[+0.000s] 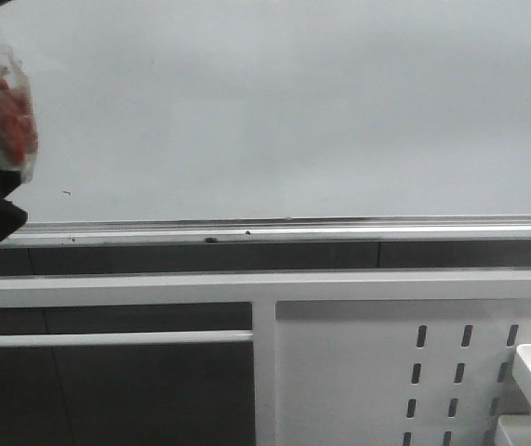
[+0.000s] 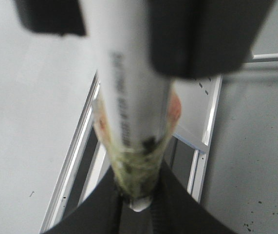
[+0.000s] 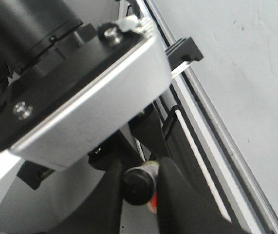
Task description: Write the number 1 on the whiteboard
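The whiteboard (image 1: pixel 284 111) fills the upper front view, bare of any stroke, its silver rail (image 1: pixel 339 228) along the bottom. Below it is a white perforated panel (image 1: pixel 386 372). The left gripper (image 2: pixel 139 197), cut off at the board's left edge, clamps a blurred marker (image 2: pixel 129 97). The right gripper (image 3: pixel 139 187) holds a small dark, round-ended object I cannot identify.

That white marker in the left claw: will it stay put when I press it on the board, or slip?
The marker looks like a stiff, smooth plastic tube, so it probably won't flex, but it could slide lengthwise between the left claw's fingers under pressure. Its round barrel may also twist. The whiteboard looks glossy, so the tip should glide easily.
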